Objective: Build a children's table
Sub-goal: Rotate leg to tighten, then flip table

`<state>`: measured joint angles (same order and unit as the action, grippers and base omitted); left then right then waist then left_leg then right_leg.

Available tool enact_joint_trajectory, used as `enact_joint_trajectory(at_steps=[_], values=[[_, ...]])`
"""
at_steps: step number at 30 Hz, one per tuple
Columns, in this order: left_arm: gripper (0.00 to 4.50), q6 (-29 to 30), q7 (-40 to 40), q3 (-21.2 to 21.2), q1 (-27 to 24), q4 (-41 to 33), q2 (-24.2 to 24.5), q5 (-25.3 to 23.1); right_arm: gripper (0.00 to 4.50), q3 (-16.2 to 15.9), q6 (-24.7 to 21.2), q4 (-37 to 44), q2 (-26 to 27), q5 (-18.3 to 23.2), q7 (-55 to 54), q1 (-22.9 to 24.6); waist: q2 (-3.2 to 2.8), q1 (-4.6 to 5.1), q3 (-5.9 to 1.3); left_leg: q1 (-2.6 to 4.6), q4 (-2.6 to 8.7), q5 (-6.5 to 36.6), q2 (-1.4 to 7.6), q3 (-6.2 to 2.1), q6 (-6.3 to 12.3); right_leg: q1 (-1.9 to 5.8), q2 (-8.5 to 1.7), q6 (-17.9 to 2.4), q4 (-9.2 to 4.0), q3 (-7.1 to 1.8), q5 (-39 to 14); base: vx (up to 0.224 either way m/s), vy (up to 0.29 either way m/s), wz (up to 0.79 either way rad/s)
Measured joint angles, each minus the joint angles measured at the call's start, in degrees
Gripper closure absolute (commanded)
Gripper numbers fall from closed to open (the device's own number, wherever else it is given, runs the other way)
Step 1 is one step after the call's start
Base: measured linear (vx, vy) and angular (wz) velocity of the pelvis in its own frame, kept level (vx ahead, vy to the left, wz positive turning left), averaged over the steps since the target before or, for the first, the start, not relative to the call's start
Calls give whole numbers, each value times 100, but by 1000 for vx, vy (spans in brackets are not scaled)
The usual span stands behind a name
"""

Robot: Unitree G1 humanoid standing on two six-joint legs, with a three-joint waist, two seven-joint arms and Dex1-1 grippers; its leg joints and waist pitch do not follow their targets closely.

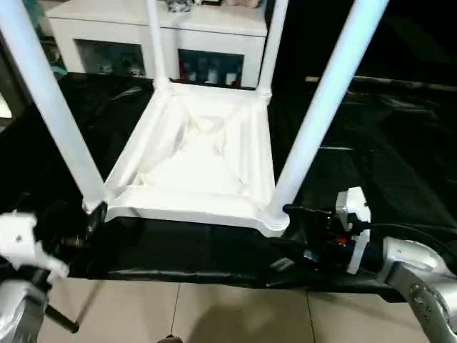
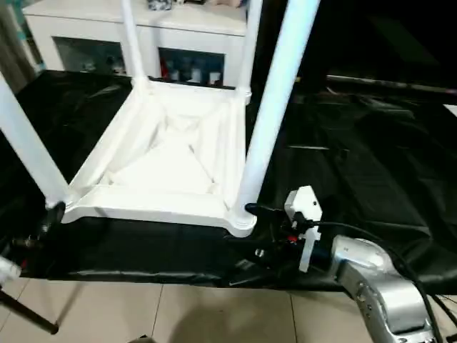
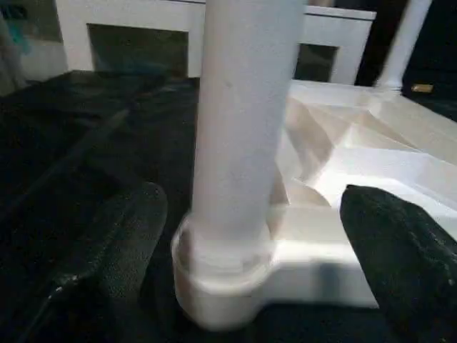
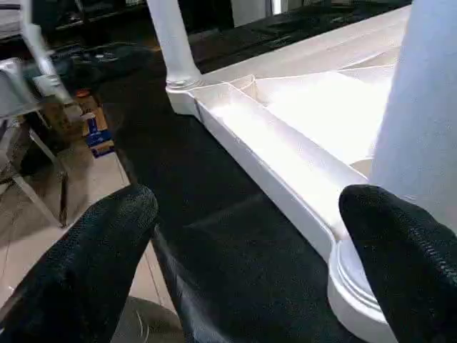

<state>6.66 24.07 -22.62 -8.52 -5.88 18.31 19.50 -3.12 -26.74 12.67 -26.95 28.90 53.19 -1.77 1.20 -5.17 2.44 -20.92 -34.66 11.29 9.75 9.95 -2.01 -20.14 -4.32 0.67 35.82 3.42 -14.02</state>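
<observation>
The children's table lies upside down on a black sheet, its ribbed white underside (image 1: 200, 164) facing up. Four white legs stand in the corner sockets: near left (image 1: 50, 107), near right (image 1: 321, 107) and two at the back (image 1: 156, 43). My left gripper (image 1: 93, 218) is at the near-left corner. In the left wrist view it (image 3: 257, 243) is open, one black finger (image 3: 121, 243) on each side of that leg's base with a gap to the leg. My right gripper (image 2: 260, 229) is by the near-right socket, open (image 4: 250, 243), holding nothing. One right finger (image 4: 400, 250) is close to the socket.
A white cabinet (image 1: 164, 36) with glass doors stands behind the table. The black sheet (image 1: 371, 143) spreads wide to the right. Its near edge drops to a tiled floor (image 1: 214, 314), where a thin black rod (image 1: 61, 321) slants at the left.
</observation>
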Motion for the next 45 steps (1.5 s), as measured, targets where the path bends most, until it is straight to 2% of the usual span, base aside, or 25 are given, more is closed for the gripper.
enact_joint_trajectory(at_steps=[5, 15, 22, 28, 31, 45], values=[[3, 207, -486, 135, 552, 528, 155, -425, 0, -196, 221, -253, 400, -196, -286, -13, -5, 17, -3, -12, 1, -8, 0, 0, -13, 13, 0, -30, 5, 0, 37, 0, 0, 0], [3, 238, -691, 276, 1138, 1138, 145, -571, 0, -341, 333, -360, 553, -258, -325, -148, -18, 19, 2, -16, 18, -10, 5, 1, -17, 4, 3, -24, -7, 4, 41, 0, 0, 0], [3, 464, -983, 268, 1143, 1175, 79, -571, 0, -411, 393, -445, 554, -374, -283, -237, -16, 1, 3, -15, 20, -10, 5, 1, -17, 5, 3, -23, -8, 4, 41, 0, 0, 0], [3, 615, -1117, 249, 1118, 1028, -205, -500, 0, -440, 486, -447, 571, -377, -257, -237, -15, -12, 3, -18, 20, -10, 5, 1, -17, 6, 2, -24, -13, 5, 41, 0, 0, 0], [3, 637, -1135, 376, 1100, 942, -351, -424, 0, -490, 493, -454, 574, -377, -215, -238, -15, -16, 3, -20, 22, -10, 5, 1, -17, 5, 2, -23, -16, 5, 41, 0, 0, 0], [3, 824, -1298, 344, 1201, 943, -438, -337, 0, -529, 611, -491, 575, -440, -172, -236, -19, -16, 5, -29, 41, -10, 5, 1, -16, 11, 3, -21, -58, 12, 42, 0, 0, 0]])
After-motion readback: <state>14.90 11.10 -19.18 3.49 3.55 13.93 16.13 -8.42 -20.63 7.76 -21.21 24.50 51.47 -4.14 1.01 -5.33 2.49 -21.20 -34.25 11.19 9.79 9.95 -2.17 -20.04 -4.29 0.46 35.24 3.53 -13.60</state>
